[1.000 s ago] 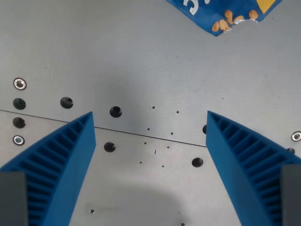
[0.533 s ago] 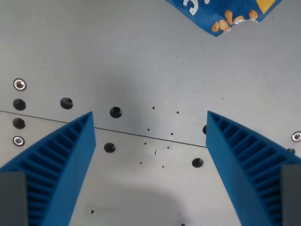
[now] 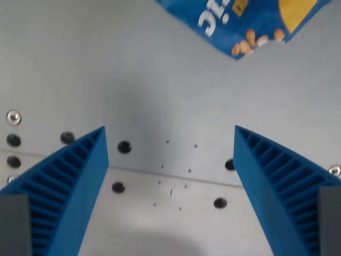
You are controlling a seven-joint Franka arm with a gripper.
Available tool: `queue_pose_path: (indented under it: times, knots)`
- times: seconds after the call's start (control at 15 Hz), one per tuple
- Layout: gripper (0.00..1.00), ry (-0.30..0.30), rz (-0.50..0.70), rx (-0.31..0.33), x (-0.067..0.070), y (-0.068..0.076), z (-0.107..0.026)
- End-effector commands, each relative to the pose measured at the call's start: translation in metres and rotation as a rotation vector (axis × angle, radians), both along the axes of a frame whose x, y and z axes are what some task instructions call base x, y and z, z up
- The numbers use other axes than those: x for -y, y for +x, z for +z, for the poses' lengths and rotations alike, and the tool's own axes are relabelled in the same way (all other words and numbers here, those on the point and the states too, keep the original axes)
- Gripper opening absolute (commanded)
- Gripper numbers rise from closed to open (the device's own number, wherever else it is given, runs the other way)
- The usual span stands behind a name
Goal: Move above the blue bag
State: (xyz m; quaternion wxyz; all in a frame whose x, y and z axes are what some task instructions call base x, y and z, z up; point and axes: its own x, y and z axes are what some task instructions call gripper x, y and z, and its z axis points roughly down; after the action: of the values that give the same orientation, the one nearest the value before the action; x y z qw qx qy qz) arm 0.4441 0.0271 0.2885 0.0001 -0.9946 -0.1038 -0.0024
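Observation:
The blue bag (image 3: pixel 250 21) lies at the top of the wrist view, right of centre. It has white letters, a yellow patch and a picture of nuts, and it is cut off by the top edge. My gripper (image 3: pixel 170 138) is open and empty. Its two blue ribbed fingers (image 3: pixel 64 192) stand wide apart at the bottom corners, over bare grey table, below the bag in the picture and apart from it.
The grey metal table (image 3: pixel 133 69) has several dark screw holes (image 3: pixel 124 146), a silver bolt (image 3: pixel 13 117) at the wrist view's left, and a thin seam (image 3: pixel 160 173) running across between the fingers.
The whole scene has shifted down in the picture, so the camera has moved toward the bag. More of the bag shows now. The fingers stay wide apart.

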Motion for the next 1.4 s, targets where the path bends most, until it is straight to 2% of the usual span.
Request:
queue_pose_path:
  times: [0.07, 1.4]
  knots:
    - [1.0, -0.016, -0.059, -0.019, 0.005, 0.017, -0.003]
    - [1.0, -0.039, -0.184, 0.019, 0.038, 0.109, -0.063]
